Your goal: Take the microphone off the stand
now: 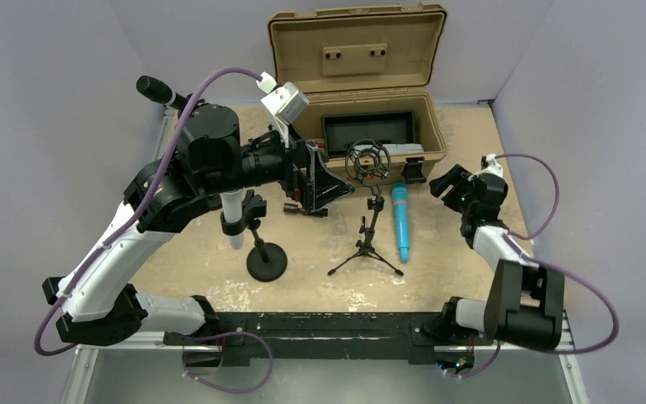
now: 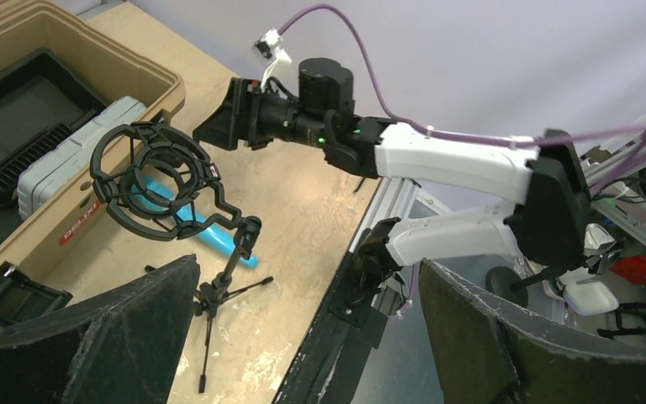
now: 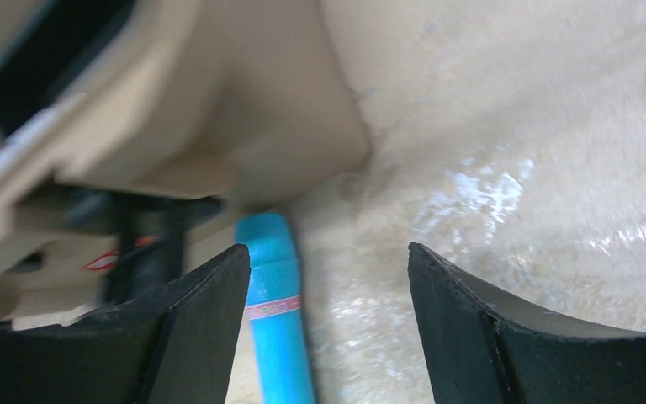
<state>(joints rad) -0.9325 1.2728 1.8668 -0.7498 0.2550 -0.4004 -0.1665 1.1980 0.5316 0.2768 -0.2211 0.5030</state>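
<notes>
From top we see microphone [image 1: 400, 223] flat on bench [image 1: 458, 265] beside stand [image 1: 371, 227]; wrist views show left fingers [image 2: 118, 337] and right fingers [image 3: 177, 337] wide.

3 lavender walls [image 1: 50, 50], tan table [image 1: 463, 147] (scuffed pale)

The table [image 1: 471, 151] bears an open case [image 1: 357, 84], tripod stand [image 1: 368, 244], round-based stand [image 1: 267, 261] and flat-lying blue microphone [image 1: 400, 220]

- Microphone [image 1: 399, 220]: a slim bright-blue stick with a thin red band, lying flat on the table [image 1: 463, 168] along the 12-to-6 line, just beside the stand at its 3 o'clock, not touching it.
- Stand [image 1: 368, 240]: a small black tripod, upright, with its legs spread.
- Ring mount [image 1: 368, 160]: black, on top of the stand, holds nothing.
</notes>
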